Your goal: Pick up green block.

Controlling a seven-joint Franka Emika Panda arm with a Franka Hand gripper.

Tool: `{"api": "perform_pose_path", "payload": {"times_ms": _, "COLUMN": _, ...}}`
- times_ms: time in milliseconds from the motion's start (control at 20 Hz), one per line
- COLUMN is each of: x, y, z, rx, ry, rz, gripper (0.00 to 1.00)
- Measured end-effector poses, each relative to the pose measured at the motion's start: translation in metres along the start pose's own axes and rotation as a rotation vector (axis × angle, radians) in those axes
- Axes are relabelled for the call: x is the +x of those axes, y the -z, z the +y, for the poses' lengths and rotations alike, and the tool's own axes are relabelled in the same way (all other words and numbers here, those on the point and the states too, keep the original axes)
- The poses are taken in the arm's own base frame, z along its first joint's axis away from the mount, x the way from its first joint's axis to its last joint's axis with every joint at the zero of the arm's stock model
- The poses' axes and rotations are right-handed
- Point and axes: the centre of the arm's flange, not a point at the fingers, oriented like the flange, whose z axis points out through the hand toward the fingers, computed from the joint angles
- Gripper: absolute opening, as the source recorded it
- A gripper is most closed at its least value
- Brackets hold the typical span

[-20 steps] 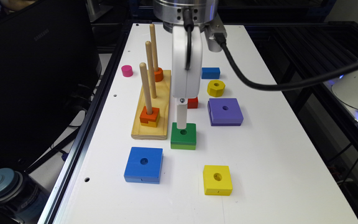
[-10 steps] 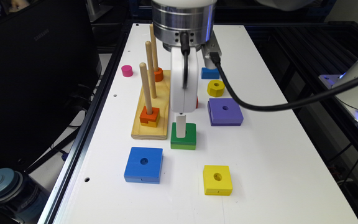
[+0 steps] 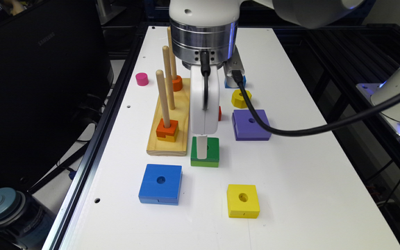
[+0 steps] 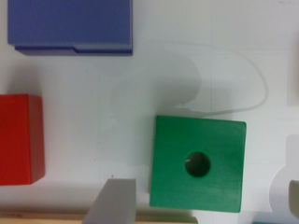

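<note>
Green block (image 3: pixel 205 152) sits mid-frame on the white worktop (image 3: pixel 290 180), gripper (image 3: pixel 202 147) right over it.
Fingers (image 4: pixel 114 200) spread wide, grasping nothing.

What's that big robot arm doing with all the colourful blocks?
The white robot arm's gripper is lowered right at the square green wooden block with a round hole, which sits on the white table beside the wooden peg board. In the wrist view the green block lies flat on the table with one grey finger beside it. It isn't lifted yet. The blue square block and yellow square block lie untouched nearby.
</note>
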Motion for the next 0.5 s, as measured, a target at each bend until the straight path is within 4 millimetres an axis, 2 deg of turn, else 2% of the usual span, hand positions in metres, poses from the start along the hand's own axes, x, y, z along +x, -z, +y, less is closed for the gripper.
{"api": "perform_pose_path", "payload": {"times_ms": 150, "x": 0.0, "y": -0.002, "z": 0.0, "rx": -0.002, "ry": 0.0, "rz": -0.002, "gripper": 1.0}}
{"api": "perform_pose_path", "payload": {"times_ms": 400, "x": 0.0, "y": -0.02, "z": 0.001, "rx": 0.001, "ry": 0.0, "rz": -0.002, "gripper": 1.0}}
{"api": "perform_pose_path", "payload": {"times_ms": 500, "x": 0.0, "y": -0.02, "z": 0.001, "rx": 0.001, "ry": 0.0, "rz": -0.001, "gripper": 1.0}}
